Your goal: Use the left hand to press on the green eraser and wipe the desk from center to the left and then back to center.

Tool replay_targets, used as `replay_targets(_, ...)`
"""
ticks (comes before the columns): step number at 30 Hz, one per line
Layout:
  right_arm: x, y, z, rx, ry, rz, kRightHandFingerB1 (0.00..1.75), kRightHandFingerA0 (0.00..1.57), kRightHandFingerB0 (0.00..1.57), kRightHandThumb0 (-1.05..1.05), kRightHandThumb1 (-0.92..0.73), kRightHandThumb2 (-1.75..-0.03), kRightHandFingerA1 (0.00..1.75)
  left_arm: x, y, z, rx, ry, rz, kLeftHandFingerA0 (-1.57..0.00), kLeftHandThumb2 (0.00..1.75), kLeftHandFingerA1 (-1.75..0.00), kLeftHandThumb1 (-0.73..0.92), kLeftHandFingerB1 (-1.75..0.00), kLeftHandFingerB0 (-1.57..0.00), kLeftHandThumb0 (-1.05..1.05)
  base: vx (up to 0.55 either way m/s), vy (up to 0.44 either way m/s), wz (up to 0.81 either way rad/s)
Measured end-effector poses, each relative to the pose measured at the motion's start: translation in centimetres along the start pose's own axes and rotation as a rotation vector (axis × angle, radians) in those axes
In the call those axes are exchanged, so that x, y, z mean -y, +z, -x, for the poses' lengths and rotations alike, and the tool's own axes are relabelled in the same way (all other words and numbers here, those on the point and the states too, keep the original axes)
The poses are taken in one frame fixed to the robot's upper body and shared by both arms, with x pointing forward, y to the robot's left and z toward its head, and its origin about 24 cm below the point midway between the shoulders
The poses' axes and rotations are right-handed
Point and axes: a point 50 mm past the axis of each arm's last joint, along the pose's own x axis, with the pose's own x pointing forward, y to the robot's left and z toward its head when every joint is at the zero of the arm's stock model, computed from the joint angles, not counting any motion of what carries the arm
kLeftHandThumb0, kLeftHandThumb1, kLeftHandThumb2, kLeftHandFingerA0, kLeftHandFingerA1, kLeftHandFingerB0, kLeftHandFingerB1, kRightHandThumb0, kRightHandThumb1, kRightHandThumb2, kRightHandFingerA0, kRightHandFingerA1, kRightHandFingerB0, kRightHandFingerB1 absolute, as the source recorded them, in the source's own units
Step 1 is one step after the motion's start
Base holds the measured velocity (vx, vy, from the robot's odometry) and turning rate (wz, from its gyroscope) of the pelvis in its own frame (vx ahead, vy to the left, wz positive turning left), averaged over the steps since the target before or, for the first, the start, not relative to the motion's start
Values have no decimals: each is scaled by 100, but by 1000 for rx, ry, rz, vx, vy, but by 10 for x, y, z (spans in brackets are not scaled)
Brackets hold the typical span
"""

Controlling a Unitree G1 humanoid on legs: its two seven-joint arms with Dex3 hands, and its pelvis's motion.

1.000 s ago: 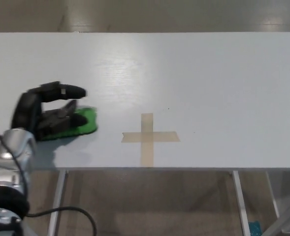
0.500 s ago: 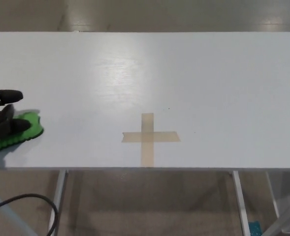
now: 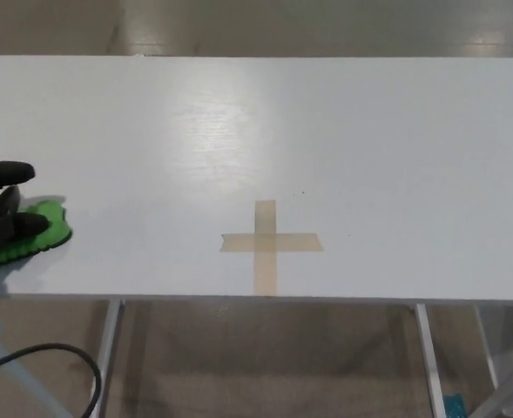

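Note:
The green eraser [image 3: 31, 239] lies flat on the white desk [image 3: 256, 131] at its far left, near the front edge. My left hand [image 3: 2, 213] rests on top of it, with two black fingers laid across the eraser and the thumb held apart above; most of the hand is cut off by the picture's left edge. A tan tape cross [image 3: 269, 244] marks the desk's centre, well to the right of the eraser. My right hand does not show.
The desk's front edge runs just below the eraser and the cross. Metal table legs [image 3: 106, 348] and a black cable [image 3: 56, 353] show under the desk on the floor.
My left hand slid the eraser from left of the cross to the desk's far left, then barely moved further. The camera shifted slightly.

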Motion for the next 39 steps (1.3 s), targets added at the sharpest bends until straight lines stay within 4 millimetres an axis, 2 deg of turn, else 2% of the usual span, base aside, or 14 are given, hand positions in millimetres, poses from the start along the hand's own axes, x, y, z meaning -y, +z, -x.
replay_targets(4, 0, 2, -1, 8, 1, 1, 43, 71, 66, -39, -73, -62, 55, 19, 3, -2, 24, -59, -43, -113, 66, -56, 78, -71, -100, -19, 0, 0, 0)
replay_targets(11, 0, 4, -3, 15, 5, -1, 43, 70, 66, -39, -73, -62, 55, 82, 12, -3, 90, -225, -91, -111, 67, -56, 81, -80, -96, -19, 0, 0, 0)
replay_targets(12, 0, 4, -3, 15, 5, -1, 43, 71, 65, -39, -73, -62, 55, 82, 12, -3, 90, -225, -91, -111, 67, -56, 82, -81, -96, -19, 0, 0, 0)
replay_targets(14, 0, 4, -3, 17, 11, -2, 43, 71, 65, -38, -72, -62, 55, 115, 16, 1, 122, -315, -103, -110, 67, -56, 83, -81, -97, -20, 0, 0, 0)
replay_targets(16, 0, 4, -3, 17, 13, -2, 43, 70, 65, -38, -72, -62, 55, 128, 18, 3, 135, -351, -108, -109, 67, -56, 83, -81, -97, -21, 0, 0, 0)
replay_targets(18, -1, 5, -3, 19, 16, -2, 43, 70, 65, -38, -72, -62, 55, 151, 20, 8, 154, -415, -112, -109, 67, -56, 83, -81, -97, -21, 0, 0, 0)
replay_targets(19, -1, 5, -3, 19, 16, -2, 43, 70, 65, -38, -72, -62, 55, 151, 20, 8, 154, -415, -112, -109, 67, -56, 83, -81, -97, -21, 0, 0, 0)
replay_targets(21, -1, 6, -4, 27, 17, -2, 43, 71, 66, -38, -72, -62, 55, 178, 23, 17, 173, -490, -116, -108, 64, -60, 84, -81, -95, -21, 0, 0, 0)
replay_targets(24, 0, 7, -3, 34, 18, -3, 43, 70, 66, -37, -72, -62, 55, 207, 27, 28, 194, -575, -129, -107, 65, -60, 84, -81, -95, -21, 0, 0, 0)
replay_targets(27, 0, 9, -4, 41, 21, -3, 43, 70, 67, -36, -72, -62, 55, 221, 29, 34, 199, -615, -131, -108, 65, -62, 83, -80, -95, -22, 0, 0, 0)
replay_targets(29, 0, 10, -4, 47, 23, -2, 43, 71, 67, -36, -72, -62, 55, 242, 32, 44, 208, -672, -131, -109, 66, -60, 83, -80, -95, -24, 0, 0, 0)
replay_targets(32, 0, 11, -5, 51, 24, -1, 43, 71, 67, -36, -72, -62, 55, 258, 37, 54, 222, -718, -135, -108, 67, -61, 82, -80, -95, -25, 0, 0, 0)
replay_targets(36, 0, 12, -5, 54, 24, 0, 43, 71, 67, -36, -72, -62, 55, 273, 40, 63, 233, -759, -136, -109, 67, -62, 82, -78, -96, -25, 0, 0, 0)
replay_targets(39, 0, 12, -5, 55, 27, 0, 43, 71, 67, -36, -72, -62, 55, 276, 38, 67, 229, -770, -132, -109, 66, -62, 83, -77, -96, -24, 0, 0, 0)
